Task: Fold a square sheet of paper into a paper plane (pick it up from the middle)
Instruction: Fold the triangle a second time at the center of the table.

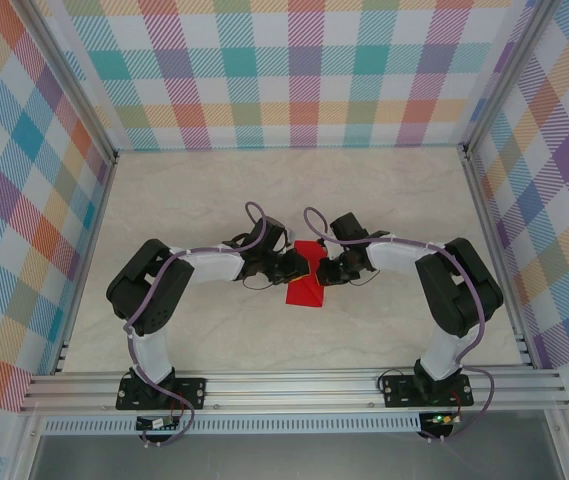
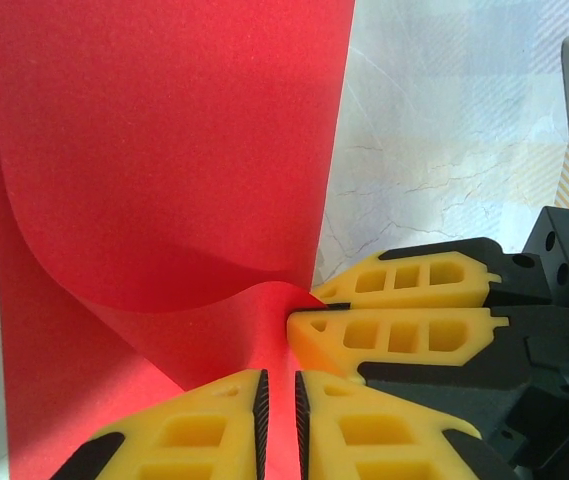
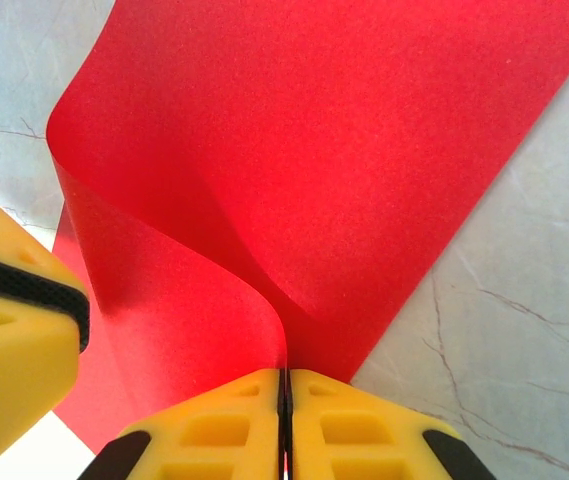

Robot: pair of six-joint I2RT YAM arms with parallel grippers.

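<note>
Right fingers point(image 3: 264, 405) pinching curled red sheet point(image 3: 344, 150), left fingers point(image 2: 249, 400) still closing, table point(image 1: 214, 330) seen whole from above.

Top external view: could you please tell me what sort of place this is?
Probably a robot test cell: plaid screen walls enclose a marble-look table, and an aluminium rail runs along its near edge.

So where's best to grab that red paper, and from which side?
Take the square sheet of paper at the part curling up off the table, coming at its free edge from the side. The flat parts hug the surface, giving nothing to close on; the raised curl does, where the right gripper pinches it.
</note>
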